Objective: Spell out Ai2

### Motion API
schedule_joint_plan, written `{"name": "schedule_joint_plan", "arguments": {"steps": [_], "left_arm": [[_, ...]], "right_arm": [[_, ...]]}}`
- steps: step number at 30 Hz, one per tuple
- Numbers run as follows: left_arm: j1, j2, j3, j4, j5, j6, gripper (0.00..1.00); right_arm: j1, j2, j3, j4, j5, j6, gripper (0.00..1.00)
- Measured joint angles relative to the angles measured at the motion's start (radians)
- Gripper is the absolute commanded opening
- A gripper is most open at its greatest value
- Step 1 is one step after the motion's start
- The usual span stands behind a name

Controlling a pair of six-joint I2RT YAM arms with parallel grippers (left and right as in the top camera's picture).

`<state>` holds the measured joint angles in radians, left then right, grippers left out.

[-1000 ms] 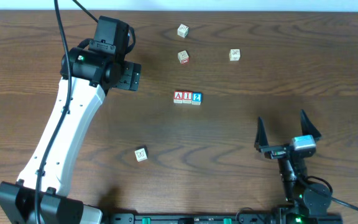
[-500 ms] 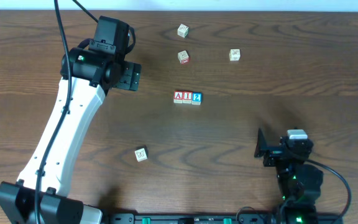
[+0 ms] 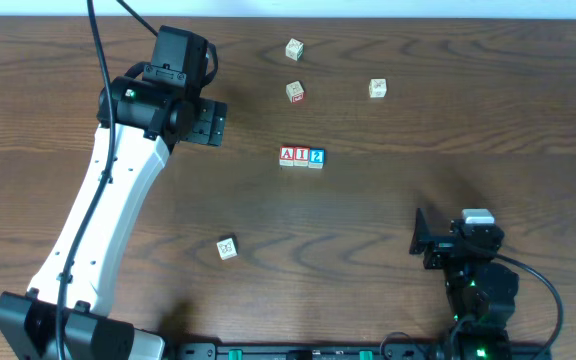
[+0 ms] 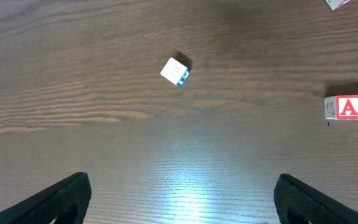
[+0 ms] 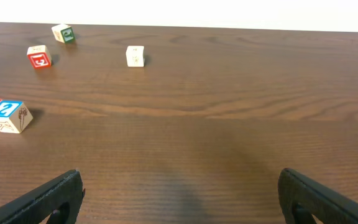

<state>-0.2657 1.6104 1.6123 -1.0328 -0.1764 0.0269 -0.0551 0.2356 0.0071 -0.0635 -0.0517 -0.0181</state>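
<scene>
On the table [image 3: 418, 150], blocks [image 3: 301, 156] read AI2; left hand [image 4: 180, 193] and right hand [image 5: 179, 190] gape wide, empty.

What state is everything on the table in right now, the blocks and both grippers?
A block: letter up, starts the row, touching the I block.
I block: letter up, mid-row, touching both neighbours.
2 block: digit up, ends the row.
Red-marked block: loose, apart from the row.
Green-marked block: loose, apart.
Pale block: loose, apart.
Near block: loose, alone.
Left gripper: open, empty.
Right gripper: open, empty.
</scene>
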Motion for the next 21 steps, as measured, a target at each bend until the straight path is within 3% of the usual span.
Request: {"name": "schedule_joint_plan", "arguments": {"steps": [15,21], "left_arm": [[-0.001,-0.019,-0.008,-0.002,0.001,0.0,0.95],[-0.005,-0.235,-0.1,0.102,-0.006,0.0,0.95]], "right_arm": [[0.0,0.0,0.0,0.0,0.0,0.0,0.99],[0.0,0.0,0.0,-0.001,0.0,0.0,0.99]]}}
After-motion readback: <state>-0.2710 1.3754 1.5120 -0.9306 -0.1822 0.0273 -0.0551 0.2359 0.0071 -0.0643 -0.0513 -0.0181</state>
